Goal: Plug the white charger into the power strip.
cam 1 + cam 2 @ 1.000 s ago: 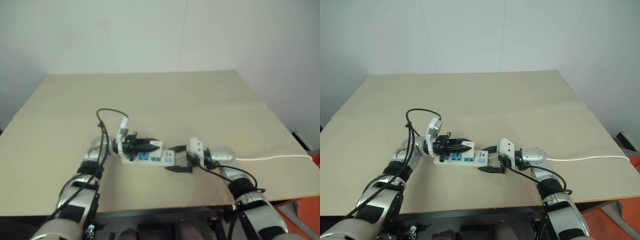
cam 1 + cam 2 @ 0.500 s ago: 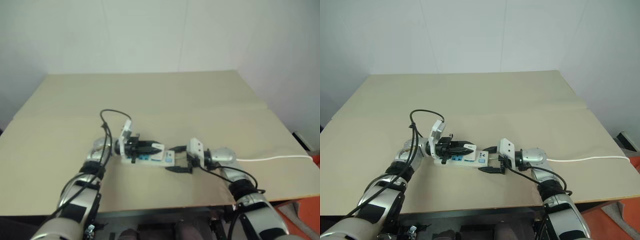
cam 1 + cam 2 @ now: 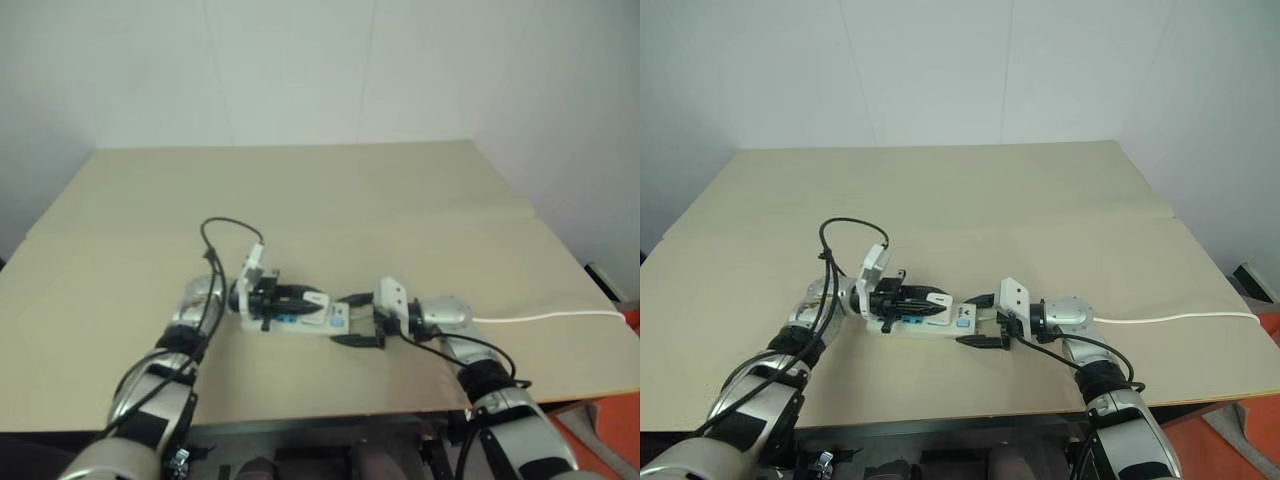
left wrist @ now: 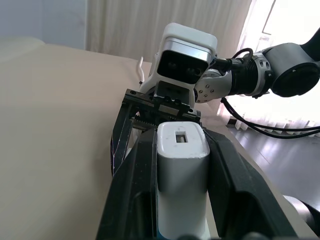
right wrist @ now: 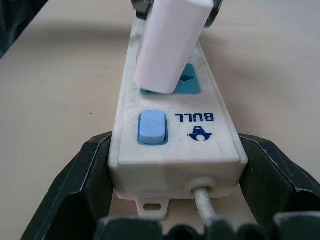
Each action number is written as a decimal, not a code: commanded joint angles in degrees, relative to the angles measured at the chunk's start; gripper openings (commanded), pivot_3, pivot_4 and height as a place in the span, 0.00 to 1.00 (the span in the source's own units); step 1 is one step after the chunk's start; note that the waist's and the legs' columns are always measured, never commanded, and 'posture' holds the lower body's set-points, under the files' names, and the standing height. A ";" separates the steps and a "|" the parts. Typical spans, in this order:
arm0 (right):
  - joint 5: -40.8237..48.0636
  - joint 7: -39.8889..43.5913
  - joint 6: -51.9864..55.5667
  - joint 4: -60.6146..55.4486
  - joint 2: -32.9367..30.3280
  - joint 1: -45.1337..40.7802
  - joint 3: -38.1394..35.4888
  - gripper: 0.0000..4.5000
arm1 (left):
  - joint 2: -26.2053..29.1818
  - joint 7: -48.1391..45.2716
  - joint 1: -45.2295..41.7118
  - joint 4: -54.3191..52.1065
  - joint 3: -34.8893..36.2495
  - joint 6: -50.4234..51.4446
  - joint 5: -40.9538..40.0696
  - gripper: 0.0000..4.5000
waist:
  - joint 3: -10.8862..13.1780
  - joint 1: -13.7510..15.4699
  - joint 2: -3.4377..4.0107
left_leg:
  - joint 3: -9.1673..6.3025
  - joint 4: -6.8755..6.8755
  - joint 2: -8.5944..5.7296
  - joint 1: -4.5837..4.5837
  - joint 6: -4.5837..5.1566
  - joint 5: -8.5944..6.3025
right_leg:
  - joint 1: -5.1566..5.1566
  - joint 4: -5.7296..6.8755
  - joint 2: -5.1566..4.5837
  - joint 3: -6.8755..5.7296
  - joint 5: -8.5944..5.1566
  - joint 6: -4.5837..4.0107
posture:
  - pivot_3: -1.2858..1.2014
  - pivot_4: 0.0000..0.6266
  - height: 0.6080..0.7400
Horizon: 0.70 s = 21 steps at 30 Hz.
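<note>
The power strip point(image 3: 958, 321) lies flat on the table near the front edge, its blue switch point(image 5: 151, 127) at the right end. My right gripper point(image 3: 978, 320) is shut on that end, one black finger point(image 5: 92, 170) against each long side. My left gripper point(image 3: 943, 299) comes in level from the left, shut on the white charger point(image 4: 180, 170). The charger point(image 5: 170, 45) stands tilted over the blue socket point(image 5: 187, 86) nearest the switch, its lower end at the socket face. Its prongs are hidden.
A thin white cord point(image 3: 1170, 319) runs from the strip's right end across the tan table point(image 3: 1040, 200) and off its right edge. A black cable point(image 3: 845, 235) loops above my left wrist. White walls stand behind the table.
My left wrist has rolled slightly, and the charger sits a little lower over the strip. The right gripper and the strip have stayed in place.
</note>
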 commanded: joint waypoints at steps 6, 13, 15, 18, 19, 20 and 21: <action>0.22 2.87 0.89 -1.31 -1.03 2.11 1.50 0.75 | 2.06 -0.50 2.86 2.19 -1.34 -6.13 -0.16 0.22 | 0.00 0.01 0.00 | 0.01 -0.02 0.00 0.00 0.00 0.00 | 0.00 -0.02 0.00 0.01 0.00 0.00 | 0.52 0.24 1.00; 0.72 3.00 0.95 -2.21 -1.46 2.35 1.51 0.75 | 2.04 -0.50 3.81 3.83 -2.79 -9.38 -0.43 0.22 | 0.00 0.07 0.00 | 0.02 -0.02 -0.01 0.00 0.00 0.00 | 0.01 -0.05 0.00 0.01 -0.01 0.00 | 0.52 0.24 1.00; 0.75 2.99 0.90 -2.38 -1.57 2.43 1.51 0.75 | 2.16 -0.50 4.02 4.76 -3.59 -10.27 0.17 0.22 | 0.00 0.10 0.00 | 0.01 -0.02 -0.01 0.00 0.00 0.00 | 0.01 -0.05 0.00 0.01 -0.01 0.02 | 0.52 0.24 1.00; 0.72 2.74 0.84 -2.65 -1.66 2.59 1.47 0.75 | 2.26 -0.50 4.00 5.67 -4.29 -11.04 0.54 0.22 | 0.00 0.18 0.00 | 0.01 -0.02 -0.01 0.01 0.00 0.00 | 0.04 -0.06 0.00 0.01 -0.03 0.05 | 0.52 0.24 1.00; 0.64 2.60 0.70 -2.69 -1.65 2.73 1.51 0.75 | 2.35 -0.50 3.82 5.93 -4.64 -11.03 0.69 0.22 | -0.01 0.19 0.00 | 0.01 -0.02 -0.01 0.01 0.00 0.00 | 0.05 -0.07 0.00 0.01 -0.09 0.14 | 0.52 0.24 1.00; 0.49 2.42 0.54 -2.73 -1.64 2.87 1.59 0.75 | 2.49 -0.50 3.65 6.36 -5.22 -11.24 1.20 0.22 | -0.01 0.21 0.00 | 0.01 -0.02 0.00 0.02 0.00 0.00 | 0.06 -0.09 0.00 0.01 -0.19 0.31 | 0.52 0.24 1.00; 0.35 2.28 0.39 -2.73 -1.63 2.96 1.67 0.75 | 2.54 -0.50 3.49 6.93 -5.69 -11.52 1.78 0.22 | -0.04 0.26 0.00 | 0.00 -0.02 0.00 0.02 0.00 0.00 | 0.07 -0.10 0.00 0.00 -0.20 0.33 | 0.52 0.24 1.00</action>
